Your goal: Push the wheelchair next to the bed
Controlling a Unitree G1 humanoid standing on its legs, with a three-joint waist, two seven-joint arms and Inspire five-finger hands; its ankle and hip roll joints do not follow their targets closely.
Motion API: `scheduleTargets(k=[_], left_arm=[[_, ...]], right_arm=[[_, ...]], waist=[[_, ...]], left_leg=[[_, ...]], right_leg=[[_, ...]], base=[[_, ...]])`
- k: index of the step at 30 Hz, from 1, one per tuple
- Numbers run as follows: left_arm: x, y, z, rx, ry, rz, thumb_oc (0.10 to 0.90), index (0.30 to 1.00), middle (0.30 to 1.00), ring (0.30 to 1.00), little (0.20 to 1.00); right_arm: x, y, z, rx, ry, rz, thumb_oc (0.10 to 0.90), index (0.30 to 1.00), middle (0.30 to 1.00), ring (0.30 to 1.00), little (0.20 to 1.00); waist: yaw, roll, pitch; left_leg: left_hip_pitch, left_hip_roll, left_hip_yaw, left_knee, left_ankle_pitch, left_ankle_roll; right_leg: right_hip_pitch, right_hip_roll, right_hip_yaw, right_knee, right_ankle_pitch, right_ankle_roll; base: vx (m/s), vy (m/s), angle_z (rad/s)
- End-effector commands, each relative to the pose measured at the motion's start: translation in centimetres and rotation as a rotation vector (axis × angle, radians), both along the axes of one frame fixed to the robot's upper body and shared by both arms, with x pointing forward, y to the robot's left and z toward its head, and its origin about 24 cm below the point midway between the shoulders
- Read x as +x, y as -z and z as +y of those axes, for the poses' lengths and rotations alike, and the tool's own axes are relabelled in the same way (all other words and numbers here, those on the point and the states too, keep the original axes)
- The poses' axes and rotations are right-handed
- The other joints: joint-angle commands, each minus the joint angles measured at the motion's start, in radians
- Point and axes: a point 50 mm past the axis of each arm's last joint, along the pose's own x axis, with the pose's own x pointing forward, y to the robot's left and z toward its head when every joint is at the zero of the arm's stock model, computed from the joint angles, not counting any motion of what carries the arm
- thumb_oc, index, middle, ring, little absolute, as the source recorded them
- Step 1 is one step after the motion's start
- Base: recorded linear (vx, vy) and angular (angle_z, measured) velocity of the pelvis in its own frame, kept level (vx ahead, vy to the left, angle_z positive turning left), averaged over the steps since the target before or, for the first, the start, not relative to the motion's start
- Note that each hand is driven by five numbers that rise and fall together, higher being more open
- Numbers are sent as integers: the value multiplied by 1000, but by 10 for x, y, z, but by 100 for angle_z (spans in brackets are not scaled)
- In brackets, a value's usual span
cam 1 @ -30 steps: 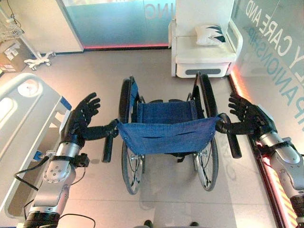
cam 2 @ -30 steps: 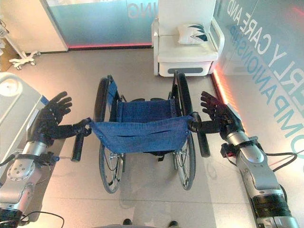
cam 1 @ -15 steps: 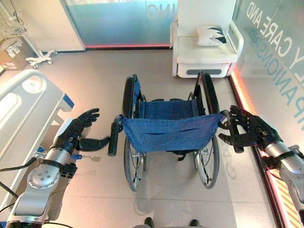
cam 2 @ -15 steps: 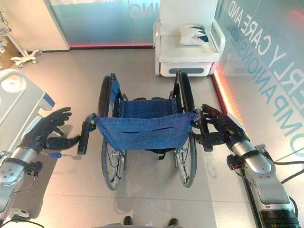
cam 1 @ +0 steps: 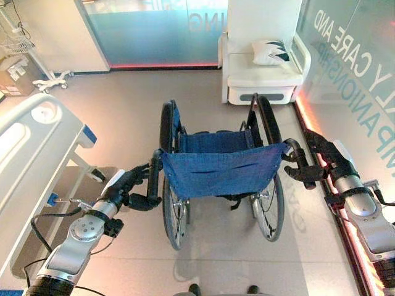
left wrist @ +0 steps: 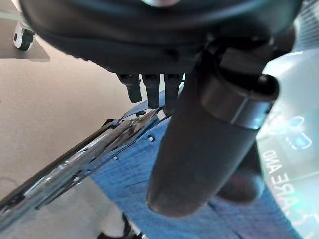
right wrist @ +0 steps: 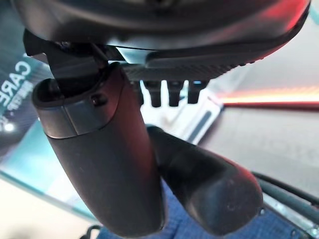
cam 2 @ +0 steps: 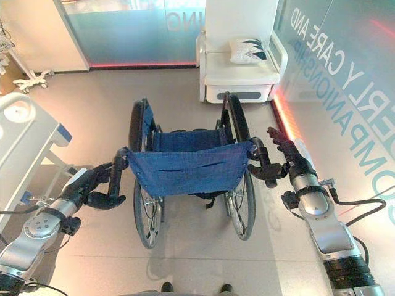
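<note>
The main risk, in my judgement, is an uneven push. The wheelchair [cam 1: 219, 179] stands in the middle of the floor, facing away from the robot toward the white armchair [cam 1: 262, 58], while the hospital bed [cam 1: 34, 148] is on the robot's left, well apart from the chair's left wheel. To bring the chair beside the bed it has to turn left, and if one hand slips on its grip the chair can swing the wrong way, toward the armchair or toward the glass wall [cam 1: 358, 80] on the right. A turn that is too sharp could drive the left wheel into the corner of the bed frame.

The left hand [cam 1: 126, 188] is at the left push handle [cam 1: 153, 179]; its fingers are stretched out beside the grip and the thumb is below, so I judge it is not yet holding the handle. The right hand [cam 2: 285, 161] is at the right push handle [cam 2: 262, 161]. In the right wrist view the thumb [right wrist: 107, 164] lies against the grip [right wrist: 209, 184] and the fingers are stretched out, so this hand also seems open at its handle.
</note>
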Motion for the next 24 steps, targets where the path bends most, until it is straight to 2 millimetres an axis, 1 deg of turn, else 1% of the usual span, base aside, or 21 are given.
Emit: scheduleTargets(k=[1, 5, 6, 9, 12, 14, 16, 19, 20, 21, 22, 24], left_arm=[[28, -66, 9, 4, -99, -373, 800, 900, 900, 900, 900], [27, -78, 14, 36, -161, -466, 800, 900, 900, 900, 900], [25, -91, 18, 78, -213, -545, 800, 900, 900, 900, 900], [23, -109, 26, 153, -285, -651, 800, 900, 900, 900, 900], [21, -128, 36, 264, -353, -713, 800, 900, 900, 900, 900], [19, -141, 45, 369, -433, -760, 800, 900, 900, 900, 900], [17, -147, 49, 379, -461, -789, 800, 900, 900, 900, 900], [17, -155, 47, 323, -441, -823, 800, 900, 900, 900, 900], [18, -156, 40, 243, -390, -833, 800, 900, 900, 900, 900], [18, -156, 37, 222, -370, -829, 800, 900, 900, 900, 900], [21, -150, 23, 108, -268, -799, 800, 900, 900, 900, 900], [22, -141, 5, -39, -133, -743, 800, 900, 900, 900, 900]], right_arm=[[6, 3, -29, -151, 185, 64, 800, 900, 900, 900, 900], [6, 10, -32, -156, 198, 119, 800, 900, 900, 900, 900], [8, 14, -30, -121, 177, 163, 800, 900, 900, 900, 900], [11, 14, -27, -97, 149, 211, 800, 900, 900, 900, 900], [19, 9, -22, -89, 117, 216, 800, 900, 900, 900, 900], [25, 0, -17, -80, 81, 195, 800, 900, 900, 900, 900], [28, -4, -14, -78, 65, 185, 800, 900, 900, 900, 900], [30, -10, -9, -83, 47, 165, 800, 900, 900, 900, 900], [31, -11, -6, -86, 41, 159, 800, 900, 900, 900, 900], [31, -11, -6, -88, 40, 158, 800, 900, 900, 900, 900], [29, -11, -3, -92, 39, 152, 800, 900, 900, 900, 900], [26, -11, -3, -96, 41, 145, 800, 900, 900, 900, 900]], waist=[[-13, -30, -45], [-11, -32, -45], [-8, -35, -43], [-2, -39, -43], [8, -42, -44], [15, -43, -47], [16, -44, -49], [19, -44, -51], [20, -44, -53], [20, -44, -53], [20, -44, -53], [21, -44, -53]], left_leg=[[-6, -10, 6, 18, -12, -18], [-6, -11, 6, 19, -12, -19], [-7, -12, 5, 20, -12, -20], [-10, -12, 2, 21, -12, -23], [-9, -14, -4, 21, -14, -26], [-10, -14, -9, 22, -14, -30], [-10, -15, -10, 22, -14, -32], [-11, -15, -12, 23, -16, -33], [-11, -16, -13, 22, -16, -33], [-11, -16, -14, 22, -16, -33], [-10, -16, -14, 21, -17, -32], [-10, -17, -15, 19, -17, -30]], right_leg=[[13, 2, -4, 25, 14, 16], [14, 1, -5, 24, 13, 15], [15, 1, -7, 25, 12, 12], [17, -1, -11, 24, 10, 10], [24, -1, -20, 23, 7, 6], [29, 0, -26, 21, 5, 4], [30, 0, -28, 22, 4, 4], [31, 0, -32, 24, 0, 2], [31, 1, -33, 25, -1, 2], [31, 1, -33, 26, -2, 3], [31, 0, -34, 27, -3, 4], [31, 1, -33, 27, -3, 6]], base=[[0, 0, 0], [0, 0, 0], [0, 0, 0], [0, 0, 0], [0, 0, 0], [5, -4, 2], [6, -2, 9], [2, -1, 5], [0, 0, 0], [0, 0, 0], [0, 0, 0], [0, 0, 0]])
